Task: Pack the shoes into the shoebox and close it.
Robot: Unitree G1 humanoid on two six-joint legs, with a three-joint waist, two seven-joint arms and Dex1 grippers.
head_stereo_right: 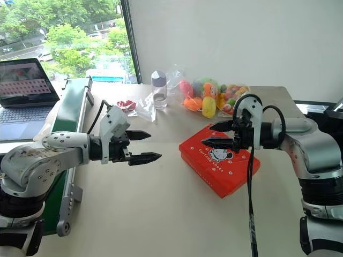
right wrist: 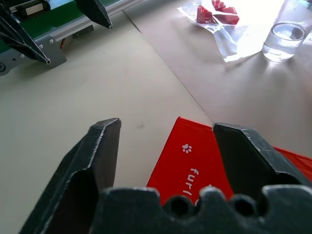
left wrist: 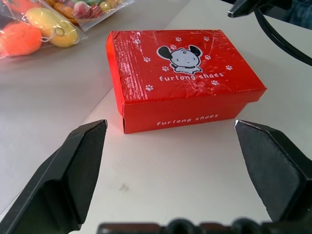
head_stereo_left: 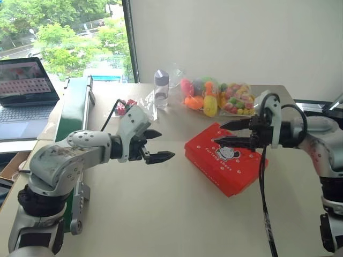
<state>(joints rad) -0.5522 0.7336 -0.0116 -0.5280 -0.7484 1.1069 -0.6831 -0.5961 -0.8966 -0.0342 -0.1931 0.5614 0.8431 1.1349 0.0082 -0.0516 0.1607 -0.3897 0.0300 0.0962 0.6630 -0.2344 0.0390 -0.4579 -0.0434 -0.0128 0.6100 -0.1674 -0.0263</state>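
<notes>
While the shoebox (left wrist: 183,78) lies closed, both the left gripper (head_stereo_left: 156,145) and right gripper (head_stereo_left: 226,133) hang spread, empty.

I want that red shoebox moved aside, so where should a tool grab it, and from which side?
Push the shoebox instead of gripping it, fingers against one long side wall, coming from the side. It lies flat and closed on the table, so the lid offers no edge; the open left tool looks too narrow to span the box.

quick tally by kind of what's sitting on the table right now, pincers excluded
Red shoebox, lid shut: 1
Clear bottle: 1
Clear bags of colourful toys: 2
Small clear bag with red pieces: 1
Total: 5
</notes>
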